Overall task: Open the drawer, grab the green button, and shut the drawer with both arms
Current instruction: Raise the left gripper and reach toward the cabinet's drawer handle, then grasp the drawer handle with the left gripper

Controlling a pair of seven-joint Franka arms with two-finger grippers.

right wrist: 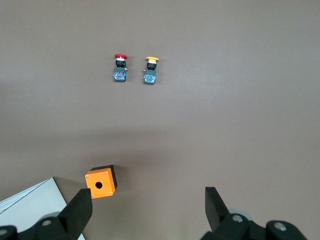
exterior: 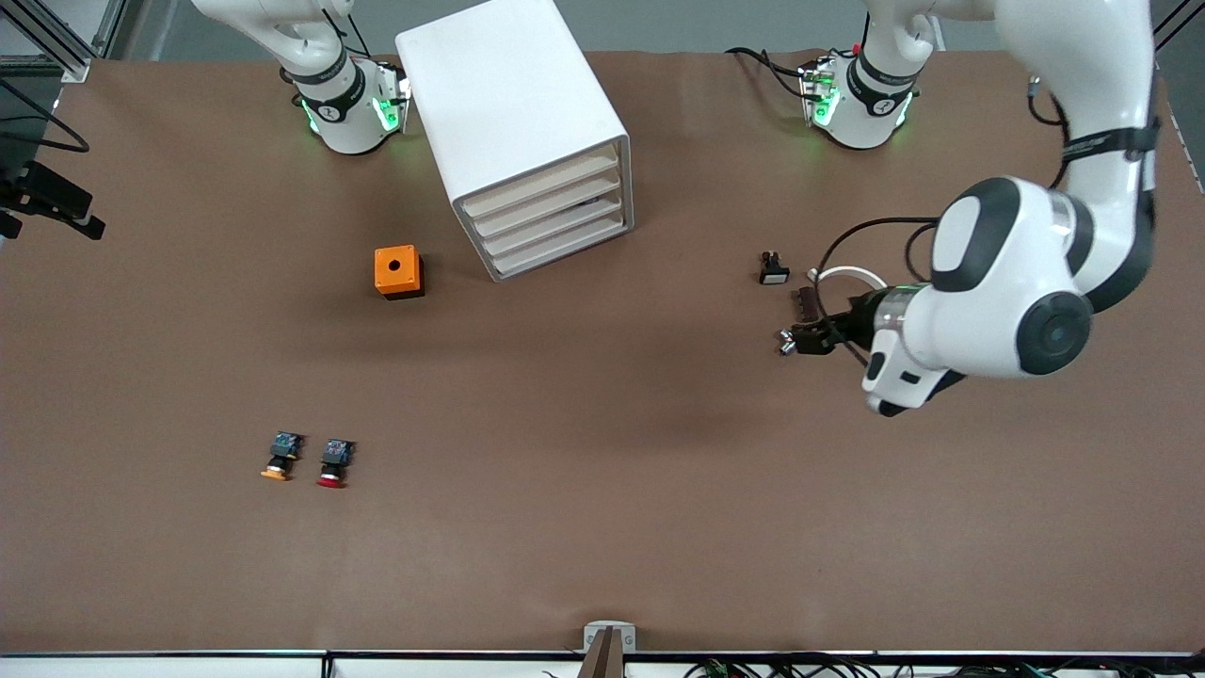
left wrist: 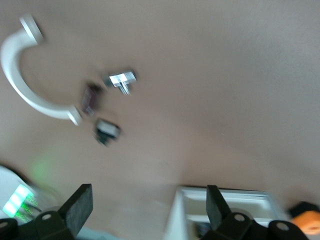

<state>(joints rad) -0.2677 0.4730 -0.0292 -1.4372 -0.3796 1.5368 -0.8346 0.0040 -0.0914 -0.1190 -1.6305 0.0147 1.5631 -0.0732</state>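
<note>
Drawers [exterior: 551, 221] in the white cabinet [exterior: 513, 122] are all seen shut from the front; no green button is seen, so it is presumably inside. The left gripper [exterior: 798, 341] hangs over small parts [exterior: 774, 269] at its own end, well apart from the cabinet.

From the left wrist, the fingers [left wrist: 80, 207] are spread wide, holding nothing.

From the right wrist, the right gripper [right wrist: 147, 210] is likewise wide and empty, off to one side of the orange box [right wrist: 101, 182]. A drawer front should be approached squarely and pulled straight.

Table [exterior: 602, 527]: plain brown. Drawer cabinet [exterior: 513, 113]: white, cream drawer fronts. Box [exterior: 397, 271]: orange top, black hole. Two buttons: orange cap [exterior: 279, 456], red cap [exterior: 333, 462], black bodies, blue-grey rear blocks. Arms [exterior: 1017, 282]: glossy white, black joints.
</note>
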